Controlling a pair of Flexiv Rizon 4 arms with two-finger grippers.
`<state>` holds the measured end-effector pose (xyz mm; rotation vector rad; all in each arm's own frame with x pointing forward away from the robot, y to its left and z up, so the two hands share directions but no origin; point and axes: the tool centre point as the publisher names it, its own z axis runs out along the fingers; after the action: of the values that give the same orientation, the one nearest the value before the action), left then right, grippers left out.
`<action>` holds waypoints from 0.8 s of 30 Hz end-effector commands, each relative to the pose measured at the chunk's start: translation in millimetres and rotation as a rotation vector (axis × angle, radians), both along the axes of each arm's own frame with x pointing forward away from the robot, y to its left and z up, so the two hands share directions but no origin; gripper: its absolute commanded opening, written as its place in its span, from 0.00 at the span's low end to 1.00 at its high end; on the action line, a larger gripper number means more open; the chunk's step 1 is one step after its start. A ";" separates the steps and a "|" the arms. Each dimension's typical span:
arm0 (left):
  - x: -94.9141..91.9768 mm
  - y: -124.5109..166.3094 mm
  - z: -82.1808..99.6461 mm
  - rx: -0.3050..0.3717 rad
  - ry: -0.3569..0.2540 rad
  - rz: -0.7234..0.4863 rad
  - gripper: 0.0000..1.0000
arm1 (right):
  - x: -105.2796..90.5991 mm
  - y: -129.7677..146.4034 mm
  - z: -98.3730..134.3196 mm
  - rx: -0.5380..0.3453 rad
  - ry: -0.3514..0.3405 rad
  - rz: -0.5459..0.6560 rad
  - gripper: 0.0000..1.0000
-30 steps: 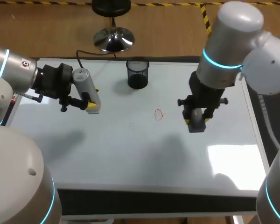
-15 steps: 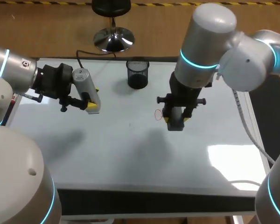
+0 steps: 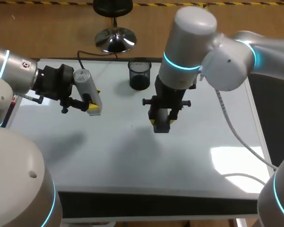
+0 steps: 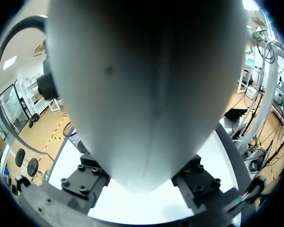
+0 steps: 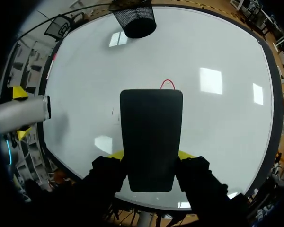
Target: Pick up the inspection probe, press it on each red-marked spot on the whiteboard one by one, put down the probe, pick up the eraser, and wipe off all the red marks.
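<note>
The whiteboard [image 3: 132, 161] lies flat on the table. In the head view my left gripper [image 3: 93, 108] hovers over its left part, shut on the grey cylindrical probe [image 3: 84, 84]. In the left wrist view the probe [image 4: 146, 94] fills nearly everything between the dark finger mounts. My right gripper [image 3: 161, 125] is near the board's middle, shut on the black eraser [image 3: 162, 118]. The right wrist view shows the eraser [image 5: 151, 137] between the yellow tips of that gripper [image 5: 150, 155]. A red mark [image 5: 167, 84] peeks out just ahead of it. In the head view the mark is hidden.
A black mesh cup [image 3: 139, 75] stands at the back middle of the board, and it shows ahead of the eraser as the cup [image 5: 138, 21] in the right wrist view. The probe [image 5: 23, 113] shows there too, off to the side. A dark cable [image 3: 80, 59] runs in at the back left.
My right arm has carried the eraser leftward across the board, from right of the red mark to over it. The left arm and probe have stayed still.
</note>
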<state>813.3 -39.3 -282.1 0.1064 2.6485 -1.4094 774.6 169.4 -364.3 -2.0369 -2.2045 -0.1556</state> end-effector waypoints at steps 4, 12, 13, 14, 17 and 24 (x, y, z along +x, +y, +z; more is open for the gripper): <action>-0.7 0.2 0.6 -0.002 -0.004 0.001 0.00 | 11.4 27.2 -17.0 0.002 0.031 0.010 0.00; -0.7 0.2 0.6 -0.002 -0.004 0.001 0.00 | 14.9 37.6 -30.9 0.022 0.047 0.006 0.00; -0.7 0.2 0.6 -0.002 -0.004 0.001 0.00 | 15.3 38.7 -32.3 0.024 0.050 0.006 0.00; -0.7 0.2 0.6 -0.002 -0.004 0.001 0.00 | 14.9 39.8 -33.4 0.028 0.054 0.006 0.00; -0.7 0.2 0.6 -0.002 -0.004 0.001 0.00 | 15.7 42.0 -37.7 0.031 0.060 0.005 0.00; -0.7 0.2 0.6 -0.002 -0.004 0.001 0.00 | 23.9 46.2 -49.3 0.032 0.082 -0.010 0.00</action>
<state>813.3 -39.3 -282.2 0.1062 2.6483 -1.4096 792.8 209.5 -406.1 -2.0071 -2.1309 -0.1175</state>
